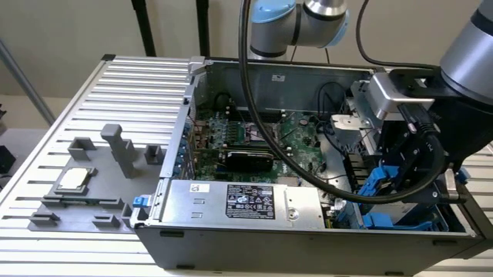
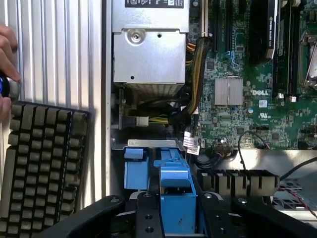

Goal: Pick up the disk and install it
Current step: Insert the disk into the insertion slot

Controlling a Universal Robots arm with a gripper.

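The disk [image 2: 174,181] shows edge-on as a blue plastic carrier, upright in the drive bay at the corner of the open computer case [image 1: 308,242]. Its silver face shows in part in the exterior view. My gripper [image 2: 176,215] is shut on it, one black finger [image 2: 147,215] on each side of the blue carrier. In the exterior view the gripper [image 1: 400,187] reaches down into the case at the exterior view's right, with the disk's blue rail [image 1: 379,180] beside it and more blue bay plastic [image 1: 385,221] below.
The large silver box with a black label [image 1: 246,202] sits next to the bay, and bundled cables [image 2: 190,79] run between them. The green motherboard [image 1: 266,135] lies deeper in. A grey fixture holds a small silver chip [image 1: 73,179]. A keyboard [image 2: 44,163] and a person's hand [image 2: 7,54] are outside the case.
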